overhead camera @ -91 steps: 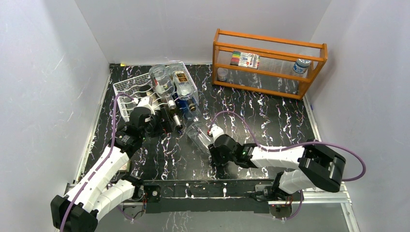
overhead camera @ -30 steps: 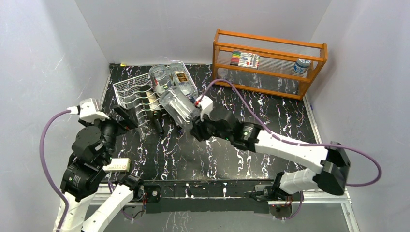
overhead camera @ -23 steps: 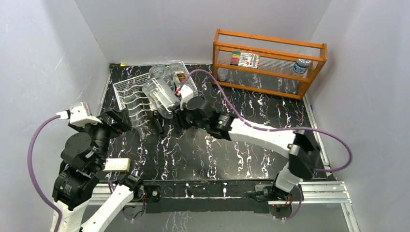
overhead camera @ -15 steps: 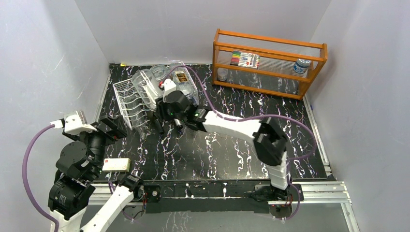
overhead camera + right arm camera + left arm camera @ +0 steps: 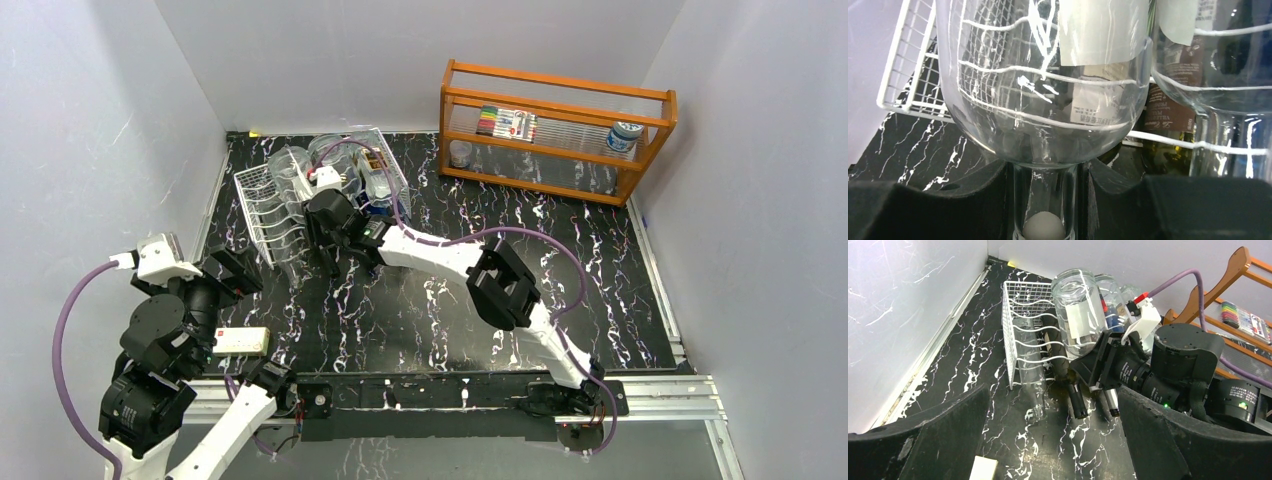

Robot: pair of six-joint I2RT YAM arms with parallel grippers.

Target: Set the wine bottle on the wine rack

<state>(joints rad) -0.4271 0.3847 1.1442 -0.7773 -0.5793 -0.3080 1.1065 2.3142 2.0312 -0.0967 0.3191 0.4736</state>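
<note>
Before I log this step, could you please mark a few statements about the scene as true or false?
1. The right gripper is shut on the neck of the clear bottle. True.
2. A pack of markers sits in the orange shelf. True.
3. The clear bottle is inside the orange shelf. False: it is at the wine rack, on the table's far left.
4. The left gripper holds a dark bottle. False: it is open, empty and apart from the rack.
5. Other bottles already lie in the wine rack. True.
</note>
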